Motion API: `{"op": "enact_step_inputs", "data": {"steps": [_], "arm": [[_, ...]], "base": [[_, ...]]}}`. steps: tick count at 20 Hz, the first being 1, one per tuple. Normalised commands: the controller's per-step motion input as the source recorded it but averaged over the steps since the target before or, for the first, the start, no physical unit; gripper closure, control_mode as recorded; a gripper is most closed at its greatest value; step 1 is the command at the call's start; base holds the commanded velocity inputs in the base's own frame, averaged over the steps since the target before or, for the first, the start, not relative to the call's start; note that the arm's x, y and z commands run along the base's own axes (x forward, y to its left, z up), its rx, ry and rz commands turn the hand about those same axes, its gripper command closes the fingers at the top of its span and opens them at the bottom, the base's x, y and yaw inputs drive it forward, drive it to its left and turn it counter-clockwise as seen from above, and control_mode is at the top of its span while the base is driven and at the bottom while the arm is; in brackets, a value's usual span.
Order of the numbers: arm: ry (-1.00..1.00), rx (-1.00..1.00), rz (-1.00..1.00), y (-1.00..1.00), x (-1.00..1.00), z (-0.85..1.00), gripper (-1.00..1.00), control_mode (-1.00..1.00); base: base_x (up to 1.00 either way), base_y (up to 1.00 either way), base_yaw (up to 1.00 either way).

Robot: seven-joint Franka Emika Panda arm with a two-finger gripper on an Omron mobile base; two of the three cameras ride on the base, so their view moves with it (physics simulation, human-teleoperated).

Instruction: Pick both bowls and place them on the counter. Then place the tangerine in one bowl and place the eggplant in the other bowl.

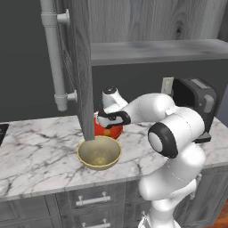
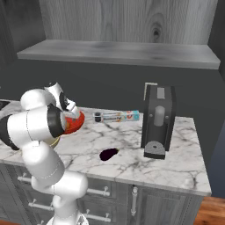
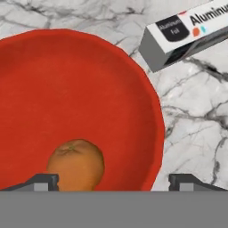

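Orange tangerine (image 3: 75, 164) lying loose inside red bowl (image 3: 67, 102). Gripper (image 3: 113, 180) spread wide just above, pinching nothing. Tan bowl (image 1: 99, 152) beside; eggplant (image 2: 108, 154) apart on counter (image 2: 132, 162).

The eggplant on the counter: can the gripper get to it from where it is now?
Probably yes. The eggplant lies alone on bare counter, with the coffee machine to one side. The gripper is open over the red bowl, nothing held.
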Motion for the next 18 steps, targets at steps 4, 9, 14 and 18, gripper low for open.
{"op": "enact_step_inputs", "data": {"steps": [4,9,14,18], "arm": [[-0.02,0.05,-0.11,-0.41,-0.36,0.21,-1.0,-1.0],[-0.02,0.06,-0.12,-0.54,-0.44,0.0,-1.0,-1.0],[0.0,0.06,-0.09,-0.57,-0.4,-0.01,-1.0,-1.0],[0.0,0.0,-0.04,-0.55,-0.22,0.0,-1.0,-1.0]], "base": [[0.0,0.0,0.0],[0.0,0.0,0.0],[0.0,0.0,0.0],[0.0,0.0,0.0]]}}
